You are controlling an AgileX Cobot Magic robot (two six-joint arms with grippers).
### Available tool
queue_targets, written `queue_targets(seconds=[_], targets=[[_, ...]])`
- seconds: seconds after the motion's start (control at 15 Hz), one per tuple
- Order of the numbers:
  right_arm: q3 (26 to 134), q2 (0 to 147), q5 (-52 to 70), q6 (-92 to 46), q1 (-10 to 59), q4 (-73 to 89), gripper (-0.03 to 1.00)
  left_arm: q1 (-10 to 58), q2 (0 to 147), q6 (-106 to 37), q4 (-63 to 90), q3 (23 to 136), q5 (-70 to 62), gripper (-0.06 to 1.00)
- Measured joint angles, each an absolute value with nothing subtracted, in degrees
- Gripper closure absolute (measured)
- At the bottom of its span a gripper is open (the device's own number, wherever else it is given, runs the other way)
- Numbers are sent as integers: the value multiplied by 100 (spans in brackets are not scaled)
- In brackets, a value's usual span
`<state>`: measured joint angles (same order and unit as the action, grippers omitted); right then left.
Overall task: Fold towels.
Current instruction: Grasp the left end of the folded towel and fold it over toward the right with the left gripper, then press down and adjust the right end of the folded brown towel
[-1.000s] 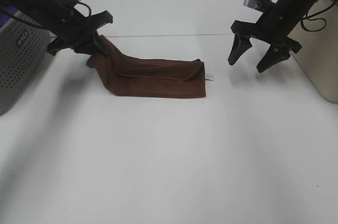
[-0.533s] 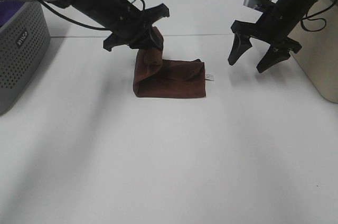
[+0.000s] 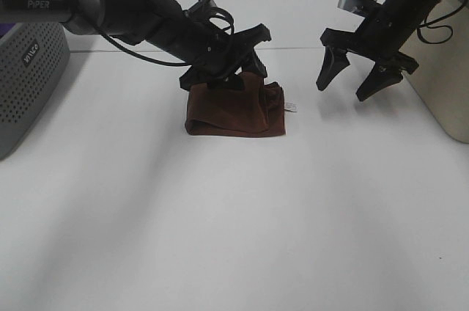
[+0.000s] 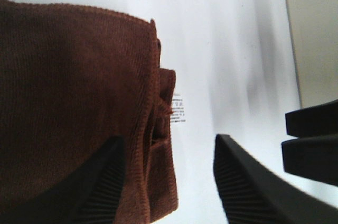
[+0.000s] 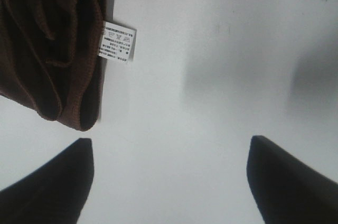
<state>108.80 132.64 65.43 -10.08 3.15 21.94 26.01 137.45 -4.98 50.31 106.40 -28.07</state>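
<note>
The dark reddish-brown soft cloth towel [image 3: 234, 111] lies folded into a compact, roughly rectangular bundle of several layers, flat on the white worktop [image 3: 234, 223]. I see it about midway across and towards the far side in the high view. Its small white label tag [image 3: 291, 106] sticks out from the folded edge on my right side and rests on the bare surface. My right wrist camera shows that same edge as loose, curled layers [image 5: 58, 49] with the printed tag [image 5: 117, 42] just beside them.

My left gripper [image 3: 238, 76] reaches across and sits low over the back of the bundle. On the left wrist camera its ribbed black fingers [image 4: 100, 182] stand apart. One is over the cloth [image 4: 68, 102] and the other over bare worktop, with the towel's layered edge and the tag [image 4: 178, 109] between them. Nothing is clamped, so I read that gripper [image 4: 169, 182] as about half open, still opening, and not holding the cloth.

My right gripper [image 3: 350, 80] hangs to the right of the towel, apart from it, tips pointing down. Its fingers [image 5: 47, 192] are spread wide with only white worktop between them [image 5: 169, 187].

Farther out, a grey perforated plastic basket [image 3: 29, 83] stands at the left edge. A beige box [image 3: 443, 76] stands at the right edge behind the right arm.
</note>
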Motion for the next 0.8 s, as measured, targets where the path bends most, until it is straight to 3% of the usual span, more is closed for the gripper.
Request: queue_targets(seconds=[0.2, 0.33, 0.47, 0.8], targets=[[10880, 13264, 6549, -1037, 315, 2412, 20, 2595, 13717, -854, 5214, 10777, -2956, 29], [10880, 13264, 6635, -1398, 315, 3237, 20, 2441, 13505, -1318, 4962, 10795, -3214, 27], [10880, 13264, 6755, -2160, 361, 4910, 20, 1833, 13104, -1421, 4291, 10823, -3352, 27], [10880, 13316, 6360, -2573, 1031, 5638, 20, 1301, 13052, -1243, 3598, 10846, -3759, 27]])
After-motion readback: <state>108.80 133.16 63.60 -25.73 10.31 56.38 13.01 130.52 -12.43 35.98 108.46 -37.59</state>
